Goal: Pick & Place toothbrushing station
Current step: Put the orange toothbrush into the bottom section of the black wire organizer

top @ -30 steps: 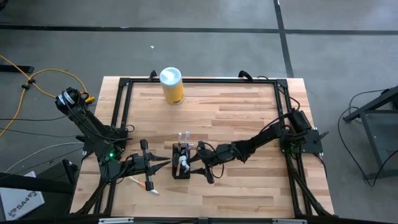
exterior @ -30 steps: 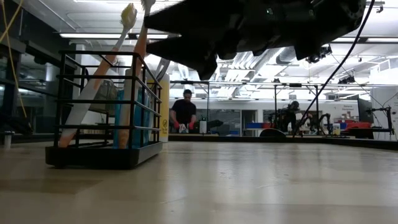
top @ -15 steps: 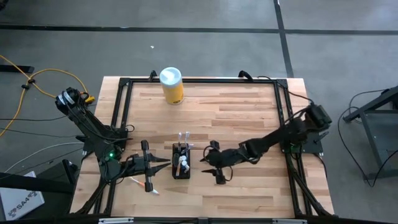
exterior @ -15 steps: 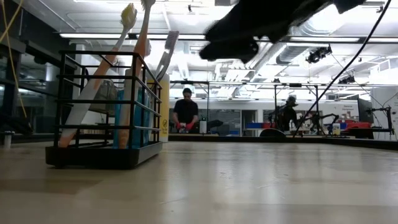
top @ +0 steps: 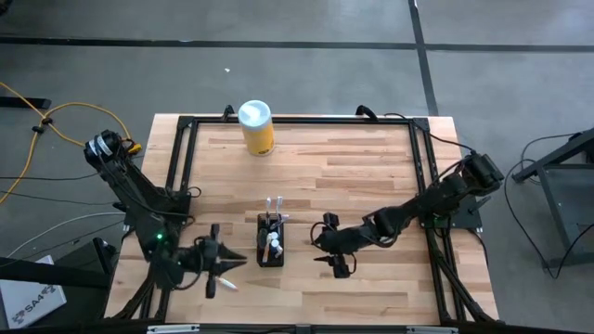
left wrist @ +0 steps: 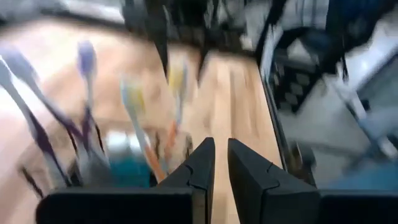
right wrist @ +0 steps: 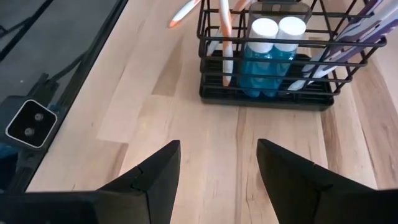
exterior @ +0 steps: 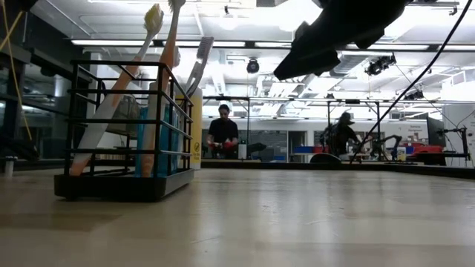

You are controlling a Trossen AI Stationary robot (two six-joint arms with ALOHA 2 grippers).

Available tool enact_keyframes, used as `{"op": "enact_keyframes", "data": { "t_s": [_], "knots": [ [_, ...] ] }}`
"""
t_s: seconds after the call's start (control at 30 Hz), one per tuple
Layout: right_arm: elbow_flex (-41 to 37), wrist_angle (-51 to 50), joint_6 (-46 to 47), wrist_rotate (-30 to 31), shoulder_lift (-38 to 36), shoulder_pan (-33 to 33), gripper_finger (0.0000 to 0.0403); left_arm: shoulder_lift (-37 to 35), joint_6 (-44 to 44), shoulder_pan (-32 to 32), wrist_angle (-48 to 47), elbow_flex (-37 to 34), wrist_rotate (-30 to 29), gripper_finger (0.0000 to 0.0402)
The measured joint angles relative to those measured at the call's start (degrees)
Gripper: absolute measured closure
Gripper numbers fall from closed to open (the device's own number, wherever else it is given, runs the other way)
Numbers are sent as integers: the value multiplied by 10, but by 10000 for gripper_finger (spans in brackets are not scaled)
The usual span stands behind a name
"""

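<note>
The toothbrushing station is a small black wire rack holding several toothbrushes and blue white-capped tubes. It stands on its base on the wooden table near the front middle, and shows in the low view and the right wrist view. My right gripper is open and empty, a short way to the station's right, fingers pointing at it. My left gripper is shut and empty, to the station's left near the front edge.
A yellow canister with a white lid stands at the far edge. A loose white and orange toothbrush lies on the table left of the station. A black frame rims the table. People stand in the room behind.
My right gripper has drawn back from the station's right side toward the table's right edge; the station has stayed in place. My left gripper has moved a little toward the near edge and turned.
</note>
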Motion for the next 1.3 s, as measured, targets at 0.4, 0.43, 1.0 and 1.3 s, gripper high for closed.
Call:
{"op": "enact_keyframes", "data": {
  "t_s": [0.4,0.43,1.0,1.3],
  "knots": [
    [0,-1,-3,2,0,-2,199,0,-82,-1,-141,0,207,360],
    [0,-1,-5,3,0,-2,199,0,-96,-1,-155,0,220,360],
    [0,11,74,3,0,-40,199,45,-295,-1,-335,43,390,360],
    [0,14,79,3,0,-43,199,186,-272,-10,-495,216,388,360]
  ]
}}
